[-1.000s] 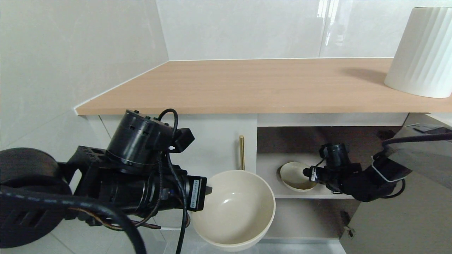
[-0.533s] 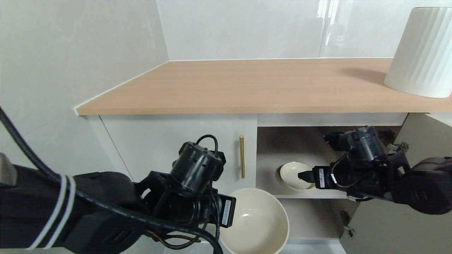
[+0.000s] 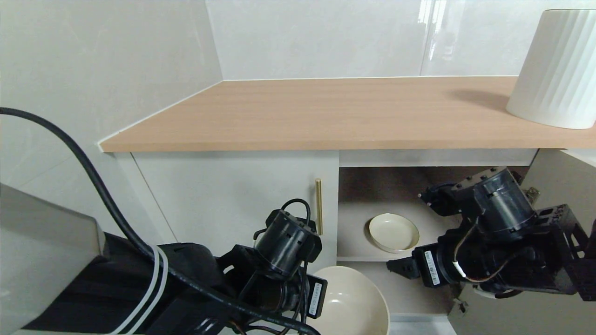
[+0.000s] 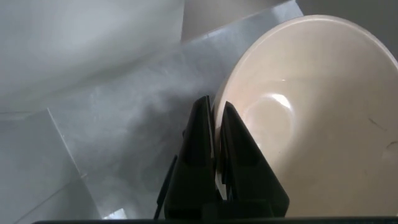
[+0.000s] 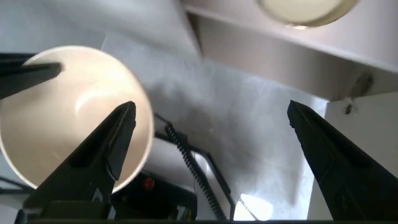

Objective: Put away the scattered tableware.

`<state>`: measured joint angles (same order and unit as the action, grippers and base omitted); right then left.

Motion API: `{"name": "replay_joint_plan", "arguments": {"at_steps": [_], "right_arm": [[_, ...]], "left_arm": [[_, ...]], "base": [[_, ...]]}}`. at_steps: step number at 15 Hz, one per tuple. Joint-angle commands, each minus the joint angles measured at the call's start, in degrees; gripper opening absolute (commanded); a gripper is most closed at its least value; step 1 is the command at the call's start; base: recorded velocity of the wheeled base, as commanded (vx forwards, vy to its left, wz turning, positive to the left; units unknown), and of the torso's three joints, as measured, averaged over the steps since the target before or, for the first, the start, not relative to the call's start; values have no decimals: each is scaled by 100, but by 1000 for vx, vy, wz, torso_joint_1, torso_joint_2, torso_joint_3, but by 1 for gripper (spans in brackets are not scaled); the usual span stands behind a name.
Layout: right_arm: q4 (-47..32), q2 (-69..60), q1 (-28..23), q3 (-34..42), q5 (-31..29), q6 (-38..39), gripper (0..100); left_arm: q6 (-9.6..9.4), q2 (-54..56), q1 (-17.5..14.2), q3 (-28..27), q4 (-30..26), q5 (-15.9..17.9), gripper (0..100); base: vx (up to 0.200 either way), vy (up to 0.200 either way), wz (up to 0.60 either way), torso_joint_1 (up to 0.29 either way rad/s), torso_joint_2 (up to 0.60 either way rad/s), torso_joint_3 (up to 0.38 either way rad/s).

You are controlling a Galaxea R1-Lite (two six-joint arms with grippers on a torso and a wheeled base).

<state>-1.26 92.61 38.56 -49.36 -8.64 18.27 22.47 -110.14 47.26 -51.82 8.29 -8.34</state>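
Bright even light; glare on wall tiles, bowl; cabinet recess dim

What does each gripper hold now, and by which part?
The left gripper holds the cream bowl by its rim, which is pinched between the fingers. The right gripper is open and holds nothing.

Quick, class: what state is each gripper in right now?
Left gripper: shut on the bowl, at its rim.
Right gripper: open, holding nothing.
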Motion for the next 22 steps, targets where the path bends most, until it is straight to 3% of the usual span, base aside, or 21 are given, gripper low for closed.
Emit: {"name": "replay_joint_plan", "arguments": {"at_steps": [1,9,10,22], "right_arm": [[-6,407,205,23,12,18,100],[29,864,354,-12,223,124,100],[90,881,354,-12,223,150,0],[187,943,416,-56,478,352,0]], "left_arm": [[3,-42,2,-12,85,-1,0],[21,19,55,5,305,-19,0],[21,19,64,5,305,-19,0],[30,19,73,5,314,-19,0]], "base": [[0,0,0,0,0,0],[0,0,0,0,0,0],[0,0,0,0,0,0],[0,0,0,0,0,0]]}}
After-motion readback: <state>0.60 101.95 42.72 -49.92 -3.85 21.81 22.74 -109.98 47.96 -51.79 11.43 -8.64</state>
